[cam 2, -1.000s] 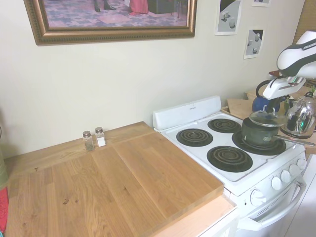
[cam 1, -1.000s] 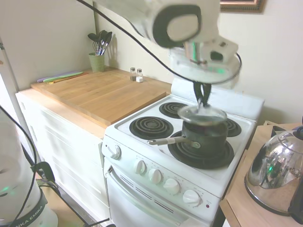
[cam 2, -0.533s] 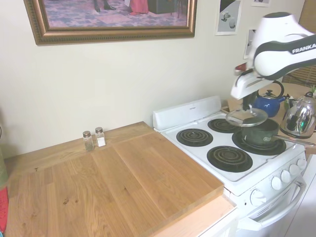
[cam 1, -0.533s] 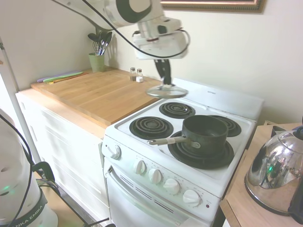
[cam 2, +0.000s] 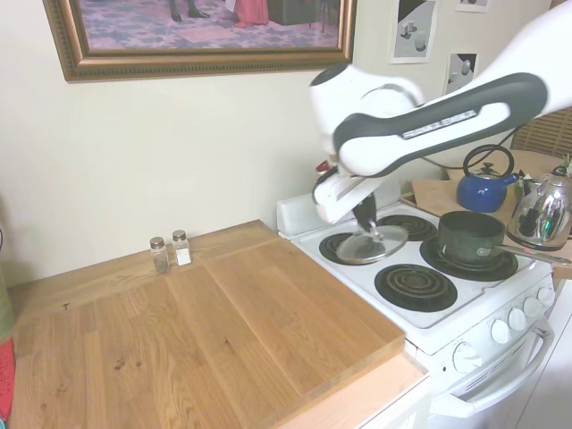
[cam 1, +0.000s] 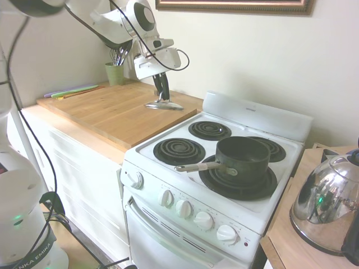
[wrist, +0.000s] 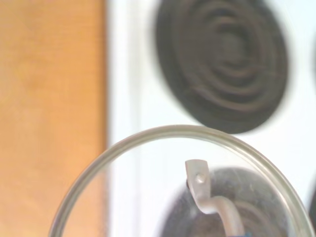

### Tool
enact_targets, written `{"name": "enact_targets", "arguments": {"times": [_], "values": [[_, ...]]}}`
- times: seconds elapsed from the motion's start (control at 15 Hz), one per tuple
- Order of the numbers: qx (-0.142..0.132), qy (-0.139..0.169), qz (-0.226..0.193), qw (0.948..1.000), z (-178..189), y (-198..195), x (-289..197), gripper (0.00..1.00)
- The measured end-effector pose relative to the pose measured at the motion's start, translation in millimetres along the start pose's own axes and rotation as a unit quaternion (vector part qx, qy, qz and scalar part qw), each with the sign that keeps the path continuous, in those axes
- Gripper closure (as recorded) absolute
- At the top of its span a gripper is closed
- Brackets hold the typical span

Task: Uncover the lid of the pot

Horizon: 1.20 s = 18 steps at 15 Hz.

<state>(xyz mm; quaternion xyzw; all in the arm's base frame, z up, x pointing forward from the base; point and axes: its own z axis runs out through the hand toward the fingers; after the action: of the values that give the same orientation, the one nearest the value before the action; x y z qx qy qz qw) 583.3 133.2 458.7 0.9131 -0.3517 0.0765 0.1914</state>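
Glass and a metal rim make up the lid, and it hangs in the air, flat, right under the gripper. The gripper's two fingers are pinched shut on the lid's loop handle, so the lid goes wherever the arm goes.

The pot sits open on the stove, on the front burner nearest the kettles. Its long handle points out toward the knobs. The lid is well apart from the pot now, at the far side of the stove, near the edge where the wood counter begins. In the wrist view, both the wood and the white stove top show beneath the glass.

So the pot is bare, and what is left, I think, is to put the lid down. The counter lies beside and below the lid, away from the pot. A straight drop looks risky, since the lid seems to hang over the seam, so it should go a bit more over the wood first.

Counting: one lid, one pot, one arm. The stove has four burners and five round knobs. There are two kettles, a shiny one and a blue one. Two small shakers stand on the counter by the wall.
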Motion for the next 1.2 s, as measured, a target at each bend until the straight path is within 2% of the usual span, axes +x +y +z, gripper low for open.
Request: {"name": "enact_targets", "arguments": {"times": [0.2,0.47,0.8,1.13,1.2], "values": [[-0.018,-0.010,-0.020,0.9996,-2,-53,-8,1.00],[-0.019,-0.049,-0.065,0.9965,12,-111,-34,1.00],[0.005,-0.115,-0.125,0.9854,24,-110,-29,1.00],[0.001,-0.143,-0.170,0.9751,53,-94,-6,1.00],[0.008,-0.152,-0.180,0.9719,56,-90,0,0.00]]}}
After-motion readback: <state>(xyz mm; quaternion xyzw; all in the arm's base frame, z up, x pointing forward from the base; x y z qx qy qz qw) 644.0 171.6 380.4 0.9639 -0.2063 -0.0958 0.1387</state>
